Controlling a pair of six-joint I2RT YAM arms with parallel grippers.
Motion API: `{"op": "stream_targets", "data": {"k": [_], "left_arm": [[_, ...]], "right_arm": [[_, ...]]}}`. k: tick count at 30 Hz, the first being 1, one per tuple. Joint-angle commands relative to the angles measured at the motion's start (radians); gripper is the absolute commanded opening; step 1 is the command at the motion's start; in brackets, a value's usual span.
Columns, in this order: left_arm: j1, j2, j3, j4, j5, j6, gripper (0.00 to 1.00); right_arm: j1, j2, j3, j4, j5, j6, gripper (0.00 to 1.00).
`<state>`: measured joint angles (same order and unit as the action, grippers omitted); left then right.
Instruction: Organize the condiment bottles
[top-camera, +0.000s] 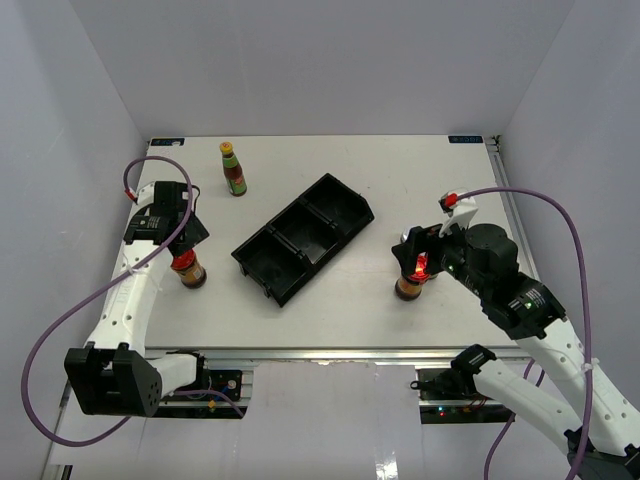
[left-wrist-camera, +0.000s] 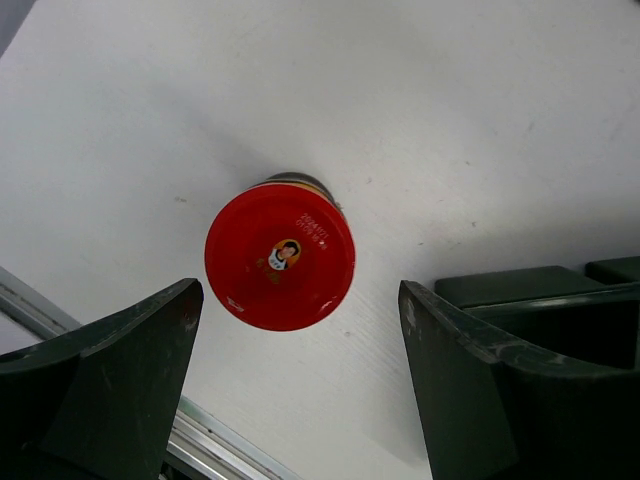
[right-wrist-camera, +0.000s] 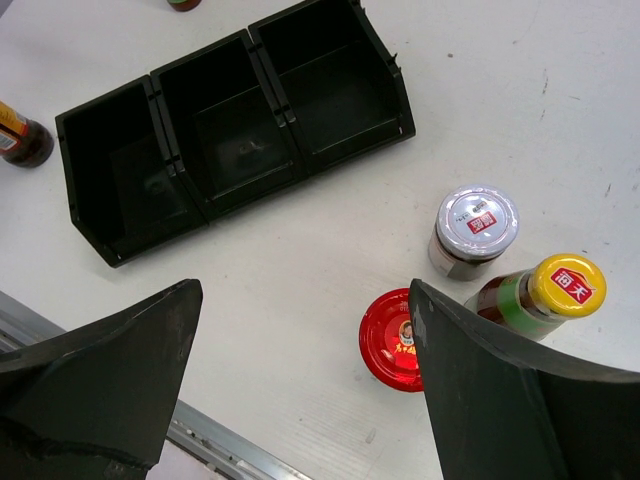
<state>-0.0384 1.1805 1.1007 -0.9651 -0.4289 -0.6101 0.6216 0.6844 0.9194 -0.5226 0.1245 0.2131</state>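
Left wrist view gives you the relation that matters. The squat brown jar with the red lid stands upright on the white table, straight below the left gripper. It sits a little nearer the finger on the left of that view. The jaws are spread wide on either side of the lid, touching nothing. The jar's long axis is vertical, so a straight drop should bracket it. How high the fingers hang above the lid is hard to judge from here.

The black three-compartment plastic tray lies just beyond the jar, toward the table's middle. The right gripper is also released and empty. It hangs beside a second red-lidded jar, a white-lidded jar and a slim yellow-capped bottle.
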Motion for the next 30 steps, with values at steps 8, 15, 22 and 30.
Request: {"op": "stream_targets", "data": {"k": [8, 15, 22, 30], "left_arm": [[0.023, 0.01, -0.1, 0.036, 0.047, -0.018, 0.94], [0.025, 0.041, -0.13, 0.085, 0.042, -0.005, 0.93], [0.032, 0.085, -0.112, 0.109, -0.005, 0.01, 0.9], [0.034, 0.116, -0.102, 0.132, -0.026, 0.038, 0.81]], "right_arm": [[0.001, -0.064, -0.021, 0.05, 0.0, -0.031, 0.9], [0.001, -0.071, -0.027, 0.05, -0.003, -0.038, 0.9], [0.001, -0.076, -0.037, 0.059, -0.002, -0.048, 0.9], [0.001, -0.074, -0.042, 0.065, -0.003, -0.052, 0.9]]}}
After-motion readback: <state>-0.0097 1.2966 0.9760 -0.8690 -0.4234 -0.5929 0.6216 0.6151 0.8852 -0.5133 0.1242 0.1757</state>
